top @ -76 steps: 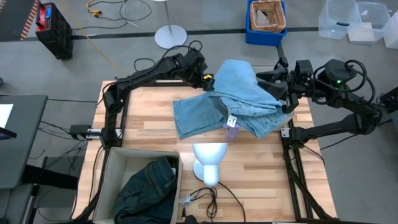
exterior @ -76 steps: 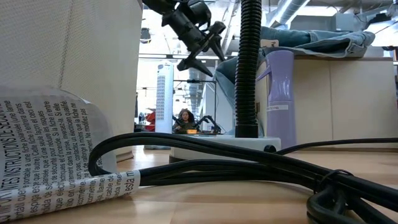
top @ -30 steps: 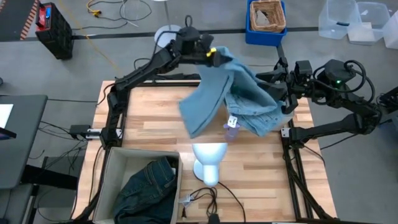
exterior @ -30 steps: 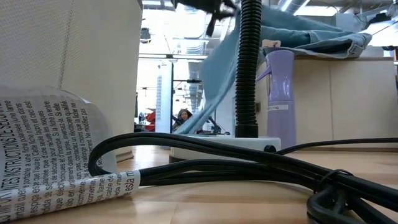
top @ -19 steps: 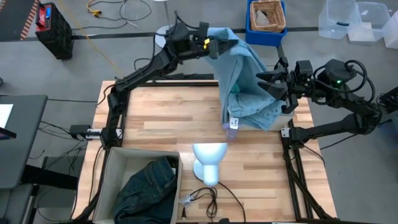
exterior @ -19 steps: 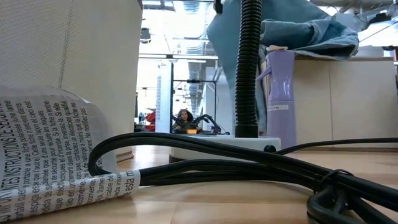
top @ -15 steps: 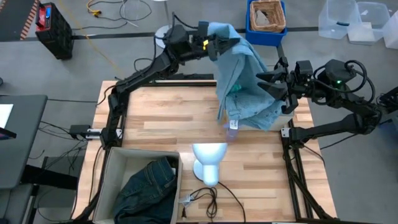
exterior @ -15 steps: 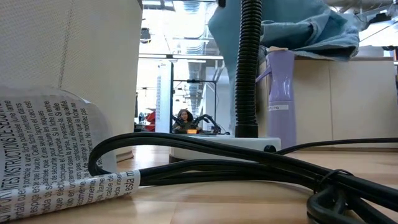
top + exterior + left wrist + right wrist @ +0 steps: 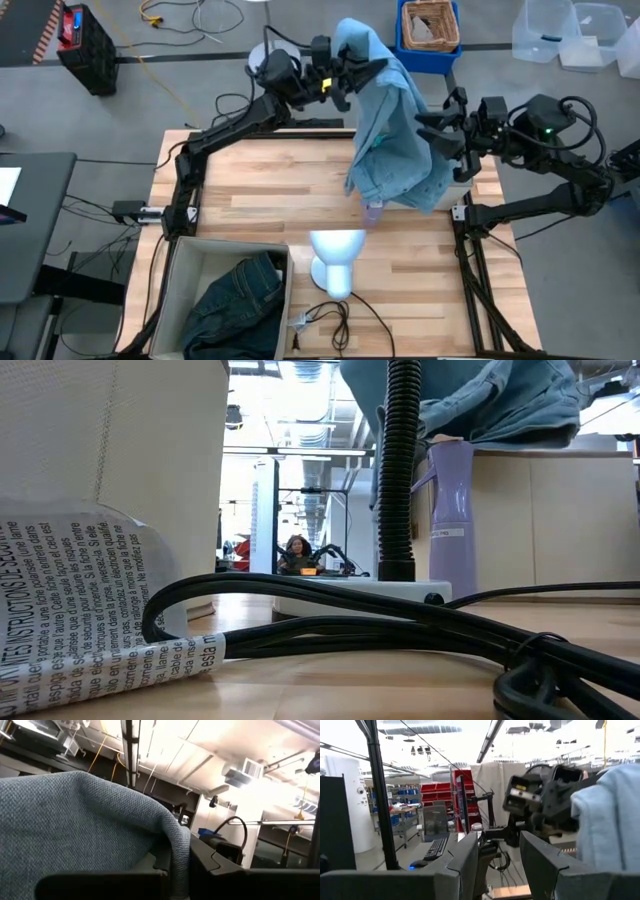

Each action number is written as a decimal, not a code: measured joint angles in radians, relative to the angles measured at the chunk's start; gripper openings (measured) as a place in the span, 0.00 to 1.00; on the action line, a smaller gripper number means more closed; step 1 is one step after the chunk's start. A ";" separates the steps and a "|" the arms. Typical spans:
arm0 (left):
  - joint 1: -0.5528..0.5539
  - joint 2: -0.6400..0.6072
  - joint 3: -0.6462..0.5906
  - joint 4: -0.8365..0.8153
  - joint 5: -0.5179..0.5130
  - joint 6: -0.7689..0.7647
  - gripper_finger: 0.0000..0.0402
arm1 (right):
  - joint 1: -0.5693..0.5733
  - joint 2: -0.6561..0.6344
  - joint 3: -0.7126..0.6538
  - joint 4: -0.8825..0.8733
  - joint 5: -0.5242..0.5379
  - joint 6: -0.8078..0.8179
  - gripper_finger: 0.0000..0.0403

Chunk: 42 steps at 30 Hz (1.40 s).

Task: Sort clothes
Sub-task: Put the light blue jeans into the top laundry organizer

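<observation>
The pale blue garment (image 9: 390,130) hangs high over the table's far right part, with my left gripper (image 9: 345,62) shut on its top. In the low view its lower end (image 9: 490,405) is clear of the table, just above the lilac bottle (image 9: 450,510). My right gripper (image 9: 428,132) stands open at the garment's right side, nothing between its fingers (image 9: 465,865). The dark jeans (image 9: 235,300) lie in the fabric box (image 9: 176,285) at the near left. My left gripper pinches a fold at the garment's top edge (image 9: 177,855) between its two fingers, coming level from the table's left. The cloth bulges over the fingers and hangs slack below them, lifted clear of the table. My right gripper is beside the hanging cloth (image 9: 615,820); whether it touches it I cannot tell.
A white desk lamp (image 9: 335,258) stands near the middle front, the lilac bottle (image 9: 373,211) just behind it under the garment. Black cords (image 9: 400,630) and a printed sheet (image 9: 70,610) lie at the near edge. A blue basket (image 9: 428,30) sits on the floor beyond.
My left gripper has risen and gone toward the far edge, now shut on the pale blue garment. The garment's trailing part, which lay spread toward the table's middle, has been lifted clear and has swung right, so it now hangs below the gripper.
</observation>
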 joint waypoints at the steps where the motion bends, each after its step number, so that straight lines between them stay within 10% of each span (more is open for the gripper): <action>1: -0.005 0.006 0.000 0.007 -0.002 0.009 0.05 | 0.000 0.000 0.000 0.009 0.000 -0.007 0.40; 15: -0.030 0.160 0.003 0.278 -0.001 -0.119 0.05 | -0.009 0.000 0.000 0.099 0.003 -0.063 0.40; 34: -0.025 0.196 0.002 -0.280 -0.103 0.001 0.08 | -0.054 0.000 0.000 0.041 0.056 -0.060 0.40; 42: -0.031 0.198 0.002 -0.308 -0.042 0.003 0.30 | -0.054 0.000 0.000 0.041 0.056 -0.060 0.40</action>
